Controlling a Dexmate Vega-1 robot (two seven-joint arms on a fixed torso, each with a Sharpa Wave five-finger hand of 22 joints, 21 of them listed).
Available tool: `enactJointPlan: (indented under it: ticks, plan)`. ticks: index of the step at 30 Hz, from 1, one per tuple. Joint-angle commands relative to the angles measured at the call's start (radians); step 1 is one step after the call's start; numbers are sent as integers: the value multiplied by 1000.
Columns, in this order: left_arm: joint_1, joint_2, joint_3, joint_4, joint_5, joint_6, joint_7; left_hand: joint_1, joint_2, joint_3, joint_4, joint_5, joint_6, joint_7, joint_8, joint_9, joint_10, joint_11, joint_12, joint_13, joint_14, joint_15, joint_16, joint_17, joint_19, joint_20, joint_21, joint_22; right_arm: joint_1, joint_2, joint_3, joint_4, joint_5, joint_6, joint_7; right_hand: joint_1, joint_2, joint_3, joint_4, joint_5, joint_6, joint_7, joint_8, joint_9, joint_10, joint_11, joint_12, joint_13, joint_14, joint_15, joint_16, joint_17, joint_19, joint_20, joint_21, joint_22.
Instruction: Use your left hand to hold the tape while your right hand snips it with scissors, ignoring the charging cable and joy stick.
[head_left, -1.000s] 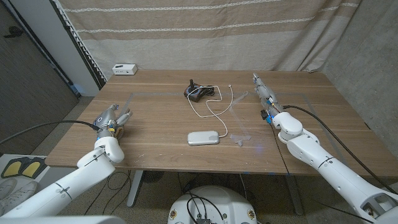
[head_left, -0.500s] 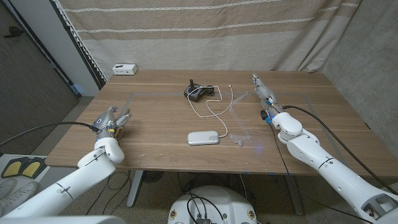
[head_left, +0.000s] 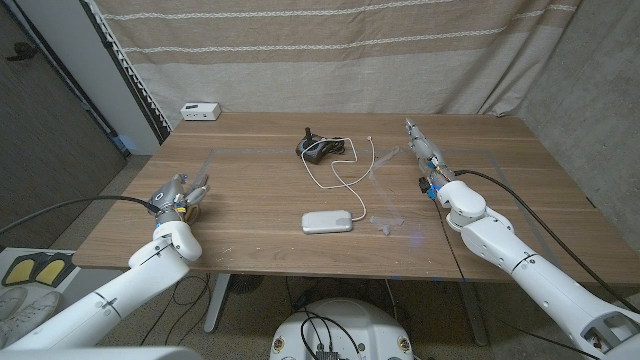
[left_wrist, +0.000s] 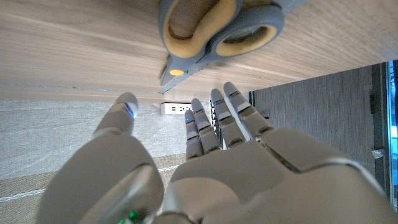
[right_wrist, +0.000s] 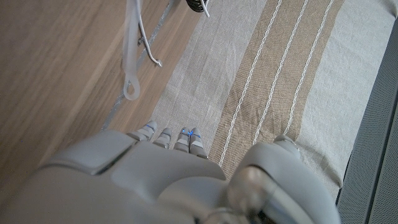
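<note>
While our left hand (head_left: 178, 195) sits near the wooden table's (head_left: 260, 190) left edge, fingers spread, the grey-and-yellow scissors (left_wrist: 219, 31) lie beneath its palm. Our right hand (head_left: 428, 158), fingers straight and empty, rests just beside the clear tape strip (head_left: 381, 190), on the table's right side. Nothing has moved since earlier; only the left arm has shifted slightly.

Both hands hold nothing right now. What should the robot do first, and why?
Probably close the left hand on the scissors. That hand is free, while the tape lies across the table near the right hand. The scissors lie close to the left hand.
</note>
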Motion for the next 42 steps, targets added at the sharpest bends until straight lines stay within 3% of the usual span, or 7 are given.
enactJointPlan:
  ticks: [1, 14, 17, 28, 42]
  plan:
    - [-11, 7, 14, -6, -10, 30, -12, 17, 1, 11, -2, -5, -3, 12, 4, 6, -1, 9, 7, 3, 7, -101, 3, 2, 9, -44, 4, 4, -3, -5, 2, -2, 2, -2, 2, 3, 6, 0, -5, 6, -10, -3, 0, 4, -7, -2, 1, 4, -74, -33, 1, 1, -8, 2, 9, 3]
    - [-19, 22, 17, -20, -26, 68, -30, 23, -9, 13, 2, -10, -1, 13, 5, 8, 31, 14, 21, 9, 36, -103, 11, 4, 5, -33, 2, 5, -9, -8, 6, -9, 5, 1, 2, 7, 7, 2, -7, 7, -10, -2, 0, 4, -7, -2, 1, 4, -74, -33, 1, 1, -8, 2, 9, 3]
    - [-18, 27, 19, -24, -26, 75, -31, 23, -12, 14, 5, -12, -14, 18, -2, 9, 59, 2, 35, 14, 45, -107, 13, 6, 6, -34, 2, 6, -9, -10, 6, -12, 5, -1, 2, 8, 8, 2, -7, 7, -10, -2, 1, 4, -7, -1, 1, 4, -74, -33, 1, 1, -8, 2, 9, 3]
    - [-36, 32, 36, -27, -16, 115, -25, 25, -18, 14, 6, -15, -4, 8, 1, 10, 54, 1, 37, 18, 43, -110, 9, 8, 3, -35, 0, 6, -11, -12, 8, -18, 6, -5, 1, 9, 8, 2, -8, 7, -10, -2, 1, 4, -6, -2, 2, 4, -74, -33, 1, 1, -8, 2, 9, 3]
    - [-43, 26, 43, -25, -16, 147, -15, 42, -12, 26, 6, -18, 66, -9, 31, 19, 24, -17, 27, 26, 22, -108, -3, 11, -7, -40, -5, 7, -13, -11, 9, -19, 10, -5, 1, 10, 9, 2, -8, 8, -8, -2, 2, 4, -6, -2, 2, 4, -74, -33, 1, 1, -8, 2, 9, 3]
